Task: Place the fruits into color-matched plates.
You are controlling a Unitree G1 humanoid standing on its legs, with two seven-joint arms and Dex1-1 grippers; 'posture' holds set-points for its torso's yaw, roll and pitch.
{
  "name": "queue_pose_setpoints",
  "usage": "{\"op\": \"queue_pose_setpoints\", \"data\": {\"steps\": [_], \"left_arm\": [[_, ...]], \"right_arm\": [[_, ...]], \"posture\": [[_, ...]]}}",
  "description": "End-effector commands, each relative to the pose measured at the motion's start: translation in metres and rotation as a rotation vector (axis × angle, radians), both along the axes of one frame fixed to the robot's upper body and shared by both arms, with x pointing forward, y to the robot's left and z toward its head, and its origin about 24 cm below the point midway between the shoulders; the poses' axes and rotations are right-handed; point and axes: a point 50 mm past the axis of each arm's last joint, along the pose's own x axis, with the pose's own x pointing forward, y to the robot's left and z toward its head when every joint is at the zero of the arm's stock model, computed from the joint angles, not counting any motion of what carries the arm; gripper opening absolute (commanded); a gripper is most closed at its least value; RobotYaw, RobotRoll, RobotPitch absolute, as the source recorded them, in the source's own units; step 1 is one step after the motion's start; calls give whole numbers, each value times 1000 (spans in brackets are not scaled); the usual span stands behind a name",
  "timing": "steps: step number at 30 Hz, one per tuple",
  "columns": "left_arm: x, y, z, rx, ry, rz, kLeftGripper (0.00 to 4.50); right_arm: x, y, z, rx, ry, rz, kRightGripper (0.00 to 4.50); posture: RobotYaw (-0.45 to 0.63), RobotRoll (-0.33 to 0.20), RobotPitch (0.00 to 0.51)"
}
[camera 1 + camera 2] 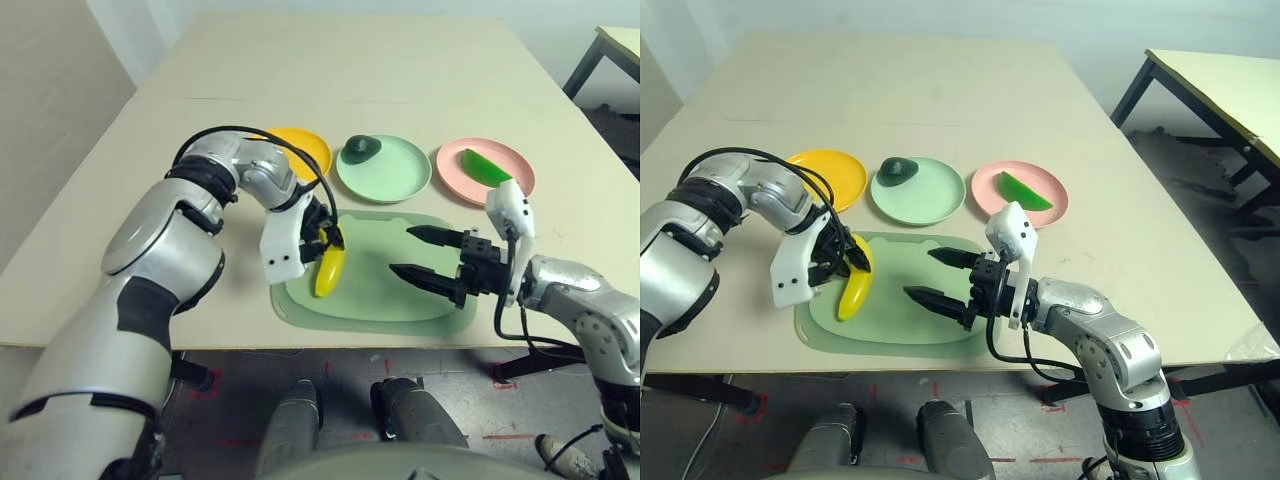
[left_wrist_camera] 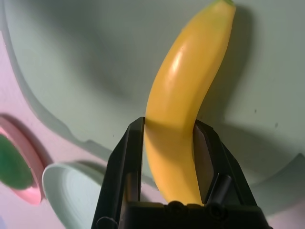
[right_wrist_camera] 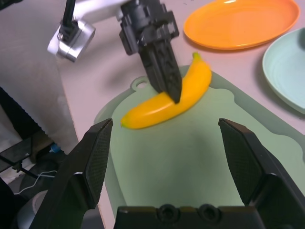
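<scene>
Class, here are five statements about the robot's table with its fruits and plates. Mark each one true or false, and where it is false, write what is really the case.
1. The left gripper is shut on the banana. True.
2. The banana lies on the yellow-orange plate. False: it lies on the green cutting mat, and that plate holds no fruit.
3. The avocado sits on the mint green plate. True.
4. The right gripper holds the watermelon wedge. False: its fingers stand open over the mat, holding nothing, and the wedge lies on the pink plate.
5. The three plates stand in a row beyond the mat. True.
</scene>
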Motion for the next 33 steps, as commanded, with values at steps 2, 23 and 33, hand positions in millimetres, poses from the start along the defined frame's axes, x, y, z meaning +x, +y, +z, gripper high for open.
{"op": "queue_pose_setpoints", "data": {"steps": [2, 23, 33], "left_arm": [[12, 5, 32, -126, -83, 120, 1529], [76, 87, 22, -444, -553, 1050, 1529], [73, 93, 8, -430, -533, 1070, 3931]], "right_arm": [[-1, -3, 6, 10, -20, -11, 4500], [-4, -13, 15, 40, -97, -165, 4500], [-8, -13, 18, 44, -85, -164, 4500]], "posture": [[-222, 0, 107], [-260, 0, 135], [-255, 0, 146]]}}
